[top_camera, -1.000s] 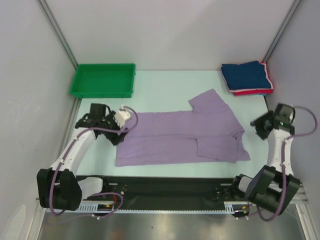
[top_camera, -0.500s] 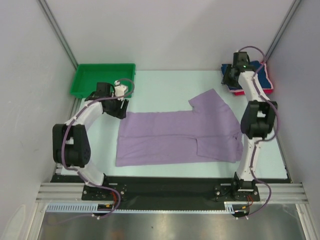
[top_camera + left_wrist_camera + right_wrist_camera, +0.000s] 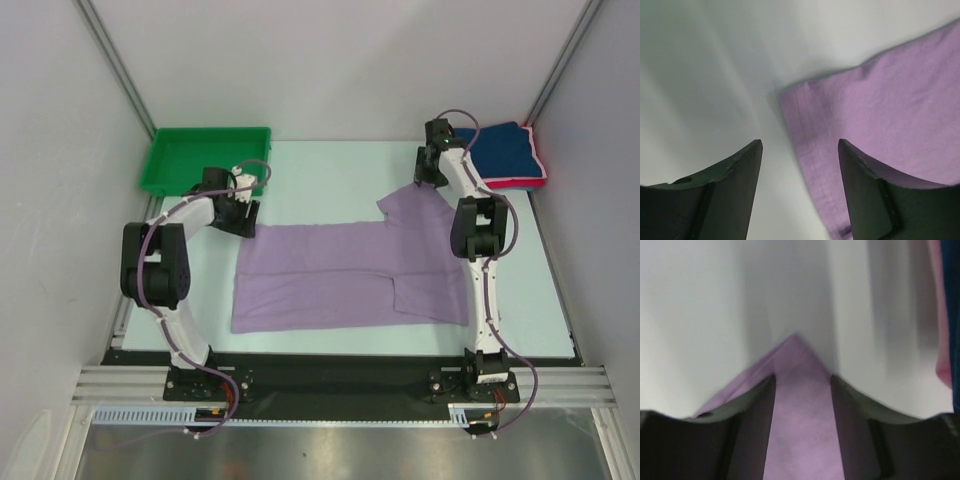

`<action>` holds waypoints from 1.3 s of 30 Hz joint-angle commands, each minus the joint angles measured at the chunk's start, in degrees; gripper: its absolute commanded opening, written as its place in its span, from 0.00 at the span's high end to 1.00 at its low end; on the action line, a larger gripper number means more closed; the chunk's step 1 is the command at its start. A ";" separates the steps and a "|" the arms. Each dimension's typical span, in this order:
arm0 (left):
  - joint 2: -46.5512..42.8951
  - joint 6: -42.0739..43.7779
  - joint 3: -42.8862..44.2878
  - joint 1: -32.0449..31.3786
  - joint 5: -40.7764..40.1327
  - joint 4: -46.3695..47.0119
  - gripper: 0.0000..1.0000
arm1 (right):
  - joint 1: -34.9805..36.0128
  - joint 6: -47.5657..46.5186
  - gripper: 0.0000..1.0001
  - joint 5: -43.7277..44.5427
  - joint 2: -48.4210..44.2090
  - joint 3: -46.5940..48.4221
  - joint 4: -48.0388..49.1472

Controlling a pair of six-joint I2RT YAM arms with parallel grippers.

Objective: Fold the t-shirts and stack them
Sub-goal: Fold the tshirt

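- Between the fingers [image 3: 735, 190] of the left gripper [image 3: 800, 145], which stand well apart, lies one corner of the lavender shirt [image 3: 880, 115]. Its hem runs toward the right-hand finger.
- The right gripper [image 3: 802, 377], jaws likewise parted, straddles the pointed sleeve tip, which lies flat on the table [image 3: 705, 315].
- The green tray [image 3: 205, 160] lies just behind the left gripper.
- The folded navy shirt [image 3: 505, 150] sits on the pink-red shirt [image 3: 535, 183], just beside the right gripper.
- The right arm [image 3: 478, 250] covers the spread shirt's right edge.
- Whether either gripper touches the cloth cannot be told.

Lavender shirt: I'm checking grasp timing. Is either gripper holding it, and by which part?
Nothing is held. The left gripper stands open over a hem corner of the lavender shirt, the right gripper open astride a sleeve tip.
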 commanded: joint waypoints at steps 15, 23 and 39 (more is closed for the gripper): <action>6.04 -0.99 6.07 1.51 9.75 4.40 0.38 | -0.27 -2.25 1.00 0.23 1.22 0.46 0.64; 8.33 1.29 5.90 1.69 12.58 3.17 0.83 | -0.27 -1.20 1.00 -1.35 -9.31 -8.06 3.28; -13.81 19.57 -4.46 1.69 14.87 -0.51 1.00 | -0.36 4.69 1.00 4.09 -54.22 -60.34 10.23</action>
